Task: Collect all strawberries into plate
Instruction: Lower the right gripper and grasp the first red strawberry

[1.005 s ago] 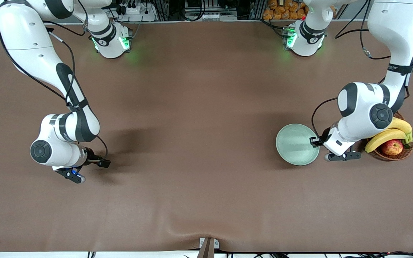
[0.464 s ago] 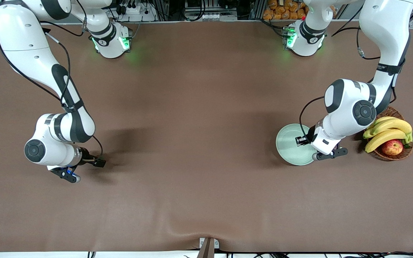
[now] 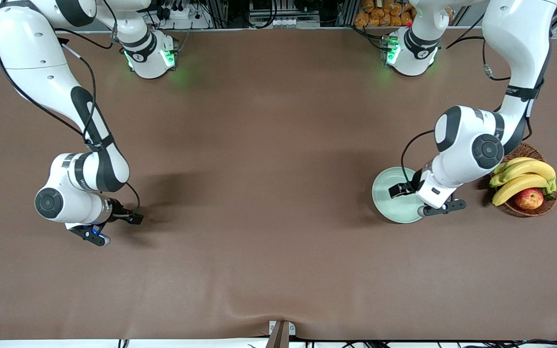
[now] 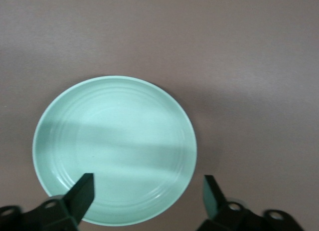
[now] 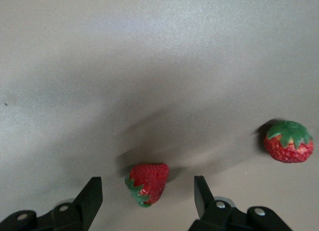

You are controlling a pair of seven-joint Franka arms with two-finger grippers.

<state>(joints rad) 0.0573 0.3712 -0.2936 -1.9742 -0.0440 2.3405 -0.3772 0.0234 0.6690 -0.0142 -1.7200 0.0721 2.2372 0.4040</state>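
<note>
The pale mint-green plate (image 3: 388,194) lies empty on the brown table near the left arm's end; it fills only the lower-left part of the left wrist view (image 4: 114,141). My left gripper (image 3: 426,205) is open and empty over the plate's edge on the basket side (image 4: 147,193). My right gripper (image 3: 95,235) is open, low over the table at the right arm's end. In the right wrist view, one strawberry (image 5: 147,183) lies on the table between its open fingers (image 5: 147,198), and a second strawberry (image 5: 289,141) lies apart from it. The front view hides the strawberries under the right arm. A third strawberry is out of view.
A brown wicker basket (image 3: 547,205) with bananas (image 3: 522,176) and a red-yellow apple (image 3: 529,198) stands beside the plate at the left arm's end. A small bracket (image 3: 281,333) sits at the table's near edge.
My left gripper has moved from between the basket and the plate to over the plate's edge. My right gripper has shifted slightly toward the right arm's end.
</note>
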